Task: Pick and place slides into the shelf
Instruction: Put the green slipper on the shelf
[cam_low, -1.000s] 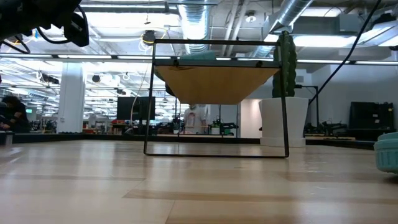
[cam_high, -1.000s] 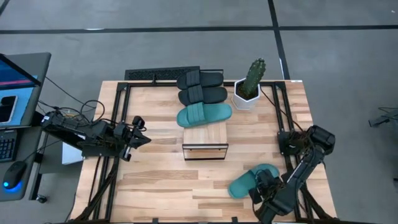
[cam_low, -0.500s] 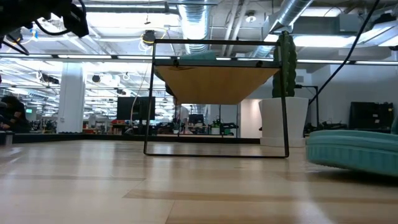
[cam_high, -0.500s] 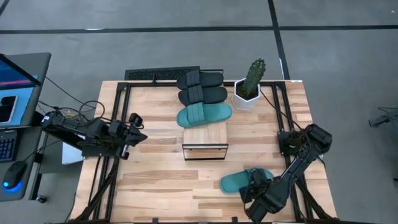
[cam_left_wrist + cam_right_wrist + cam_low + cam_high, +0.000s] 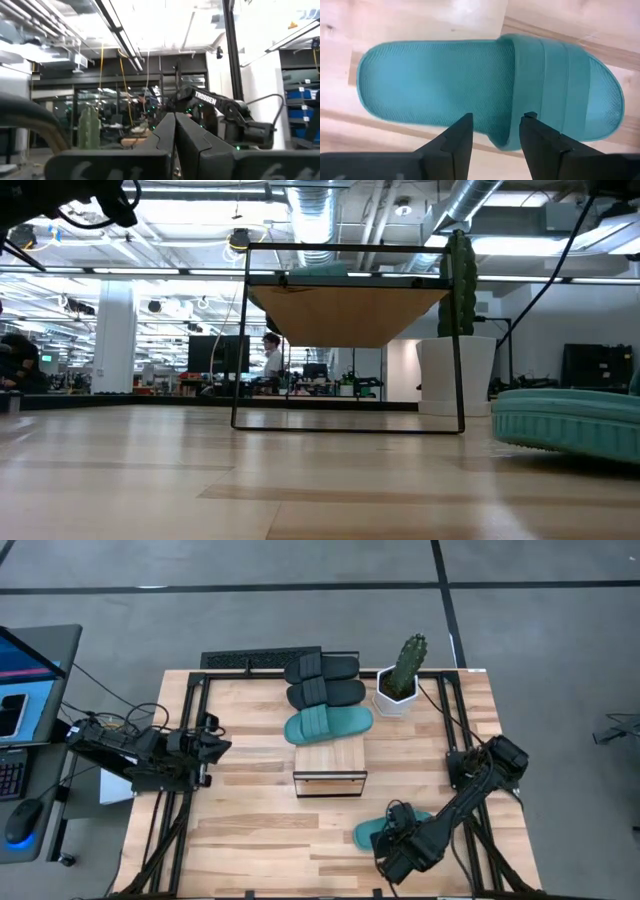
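Right gripper — fingers apart above the teal slide; best clamped squarely on its edge before lifting.

Teal slide cut off by low view's edge; distant person blurred.
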